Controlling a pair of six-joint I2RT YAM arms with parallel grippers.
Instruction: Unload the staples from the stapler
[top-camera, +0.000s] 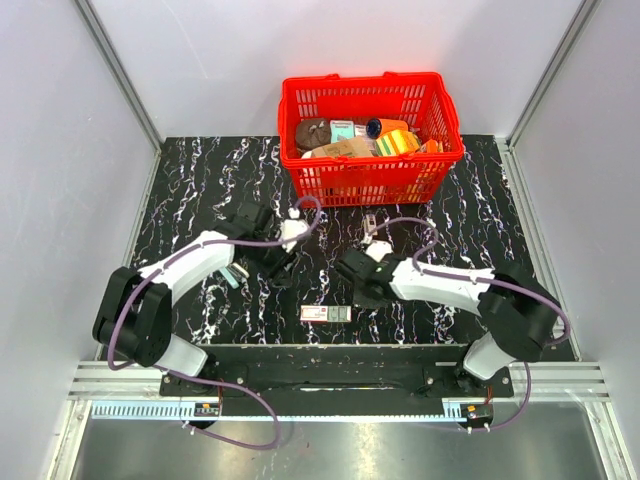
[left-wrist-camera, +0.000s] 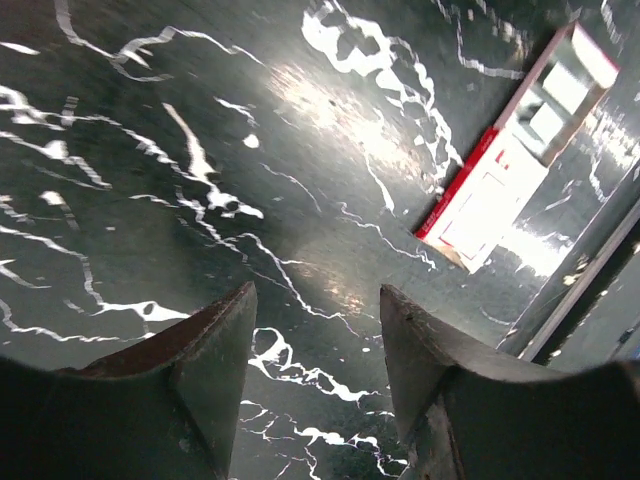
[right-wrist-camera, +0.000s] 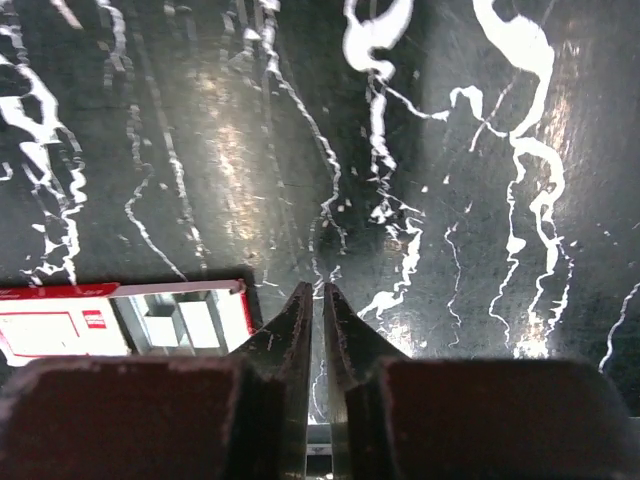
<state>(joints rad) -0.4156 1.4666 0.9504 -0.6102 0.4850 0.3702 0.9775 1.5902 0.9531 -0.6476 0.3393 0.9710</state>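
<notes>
Table (top-camera: 200, 180) black with white veining, both arms reaching in over it. Left gripper (top-camera: 281, 268) (left-wrist-camera: 315, 300) sits low over bare surface, its fingers spread well apart and holding nothing. Right gripper (top-camera: 358, 288) (right-wrist-camera: 318, 287) is near it on the right, fingers brought together to a hairline slit. A pale sliver shows low in that slit in the right wrist view; cannot tell whether it is the staples or only glare. Staples cannot be picked out with certainty elsewhere.

Flat red-and-white box (top-camera: 327, 313) (left-wrist-camera: 500, 190) (right-wrist-camera: 120, 318) lies on the table toward the near edge, between the two grippers. In the right wrist view it is just left of the fingers, not touching.

Small pale object (top-camera: 232, 275) lies beside the left forearm, too small to identify. Second small object (top-camera: 372, 222) lies just in front of the red basket (top-camera: 370, 180), apart from it. The basket stands at the far edge, holding mixed items.
</notes>
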